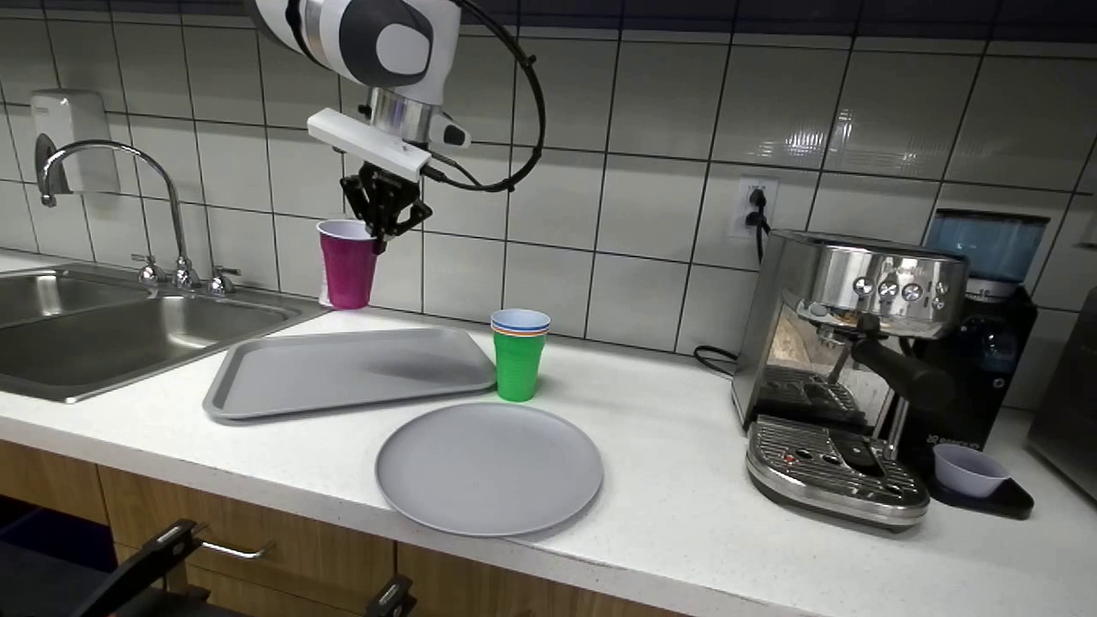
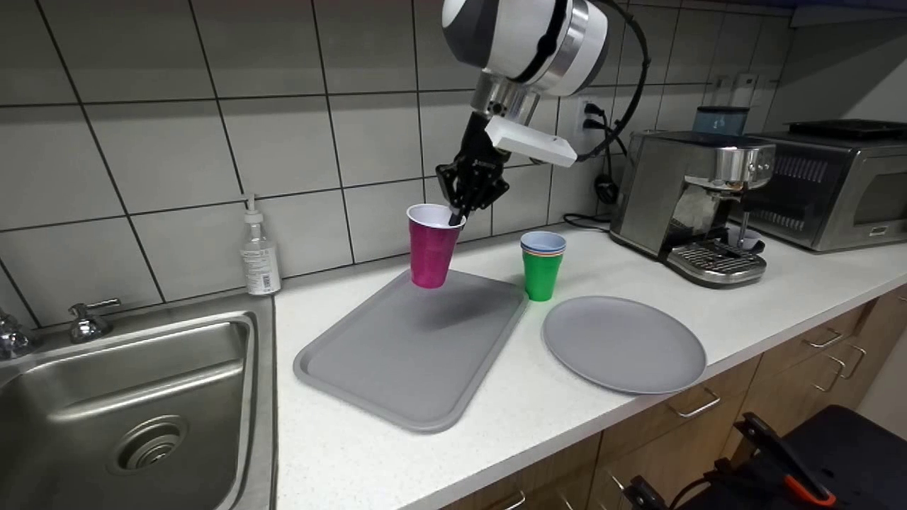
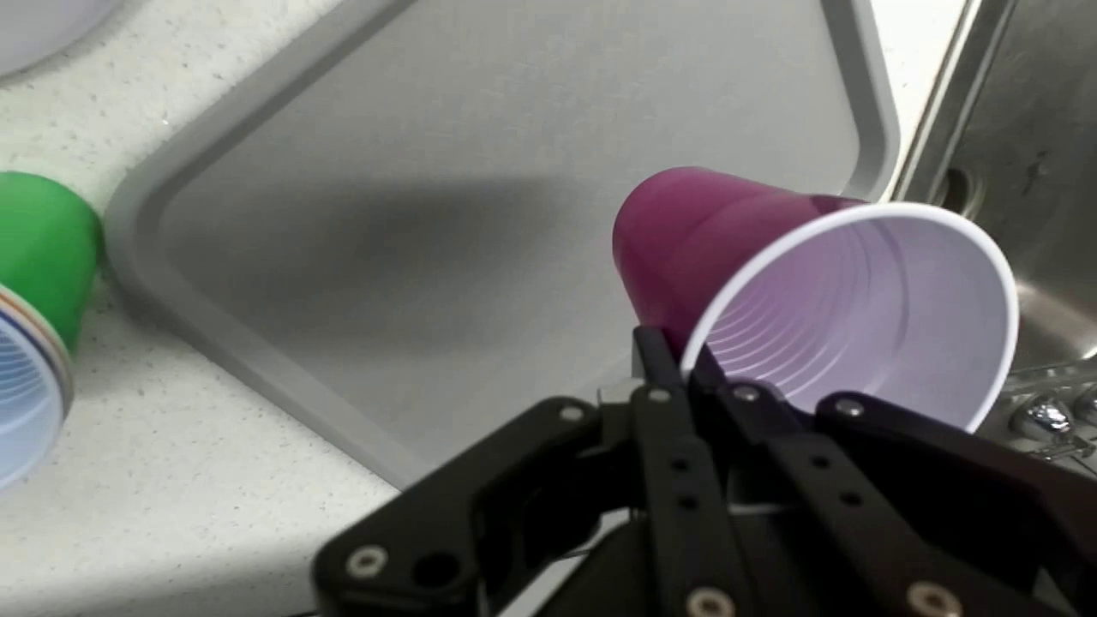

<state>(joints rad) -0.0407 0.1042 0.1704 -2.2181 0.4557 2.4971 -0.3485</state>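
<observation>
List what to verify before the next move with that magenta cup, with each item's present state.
1. Grip: jaws shut on the rim of the magenta cup: ok.
2. Lift: cup hangs in the air, apart from the gray tray: ok.
3. Tilt: cup roughly upright in both exterior views: ok.
4. Contents: the bottom inside the cup is hidden: cannot tell.
5. Neighbor: green cup stack stands upright: ok.
6. Gap between stack and tray, touching or just apart: cannot tell.

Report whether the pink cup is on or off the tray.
Off: the gripper holds the pink cup by its rim; an exterior view shows it clear of the tray.
</observation>
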